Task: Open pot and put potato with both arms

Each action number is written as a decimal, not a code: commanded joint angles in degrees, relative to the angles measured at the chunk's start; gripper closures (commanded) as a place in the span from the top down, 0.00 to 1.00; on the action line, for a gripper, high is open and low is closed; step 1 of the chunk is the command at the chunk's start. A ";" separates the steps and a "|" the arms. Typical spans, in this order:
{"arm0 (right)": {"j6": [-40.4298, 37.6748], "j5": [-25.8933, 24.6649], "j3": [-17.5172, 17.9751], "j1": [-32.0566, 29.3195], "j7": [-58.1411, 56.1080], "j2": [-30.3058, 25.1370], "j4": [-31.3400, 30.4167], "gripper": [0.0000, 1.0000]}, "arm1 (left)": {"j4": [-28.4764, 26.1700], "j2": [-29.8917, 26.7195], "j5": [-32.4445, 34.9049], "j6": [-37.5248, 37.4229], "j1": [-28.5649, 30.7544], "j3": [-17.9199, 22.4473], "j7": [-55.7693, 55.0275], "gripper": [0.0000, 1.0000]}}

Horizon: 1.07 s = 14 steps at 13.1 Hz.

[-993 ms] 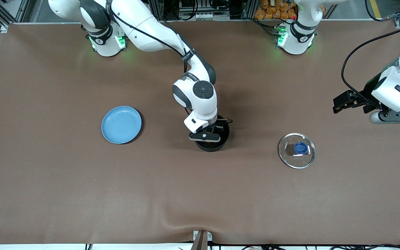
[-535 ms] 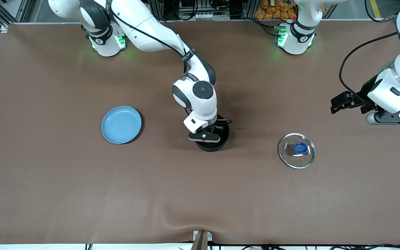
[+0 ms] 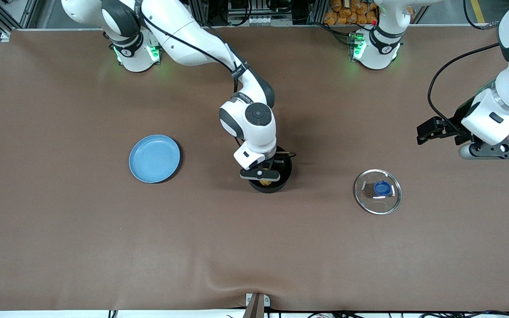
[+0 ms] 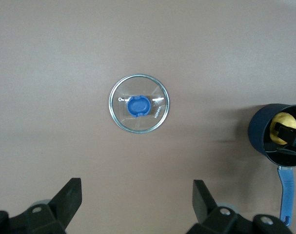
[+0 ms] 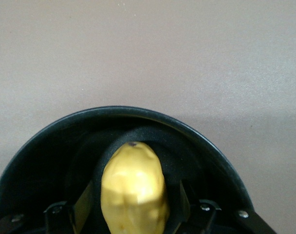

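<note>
The black pot (image 3: 276,183) stands mid-table with its lid off. My right gripper (image 3: 265,178) reaches down into it. In the right wrist view the yellow potato (image 5: 134,187) lies inside the pot (image 5: 138,119), between the gripper's (image 5: 135,202) spread fingers (image 5: 83,204), with a small gap on each side. A bit of potato (image 3: 264,181) shows in the front view. The glass lid with the blue knob (image 3: 377,191) lies flat on the table toward the left arm's end. My left gripper (image 3: 423,134) hangs open and empty in the air above the table near that end. Its wrist view shows the lid (image 4: 139,103), the pot (image 4: 260,131) and its blue handle (image 4: 284,195).
A flat blue plate (image 3: 154,158) lies on the brown table toward the right arm's end, beside the pot. The table edge nearest the front camera has a small clamp (image 3: 256,302) at its middle.
A yellow patch of potato now shows in the pot under my right gripper, where none showed before. My left gripper has hardly moved.
</note>
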 commanded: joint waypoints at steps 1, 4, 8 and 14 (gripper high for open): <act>-1.57 0.17 0.11 -0.29 0.44 -0.33 1.90 0.79 | -1.69 -1.34 -1.31 0.32 0.28 -0.07 0.94 1.00; -10.43 0.52 0.11 -0.99 0.26 -5.15 2.51 0.77 | -1.87 -1.34 -1.31 0.32 0.28 -0.25 0.94 1.00; -21.58 2.99 0.54 -5.55 -0.61 -18.15 1.99 0.77 | -2.14 -0.90 -1.31 0.32 0.01 -0.34 0.85 1.00; -41.55 2.90 0.99 -17.05 -18.15 -38.97 -5.80 0.79 | -4.34 -0.72 -1.13 1.29 -0.69 -2.27 -0.12 1.00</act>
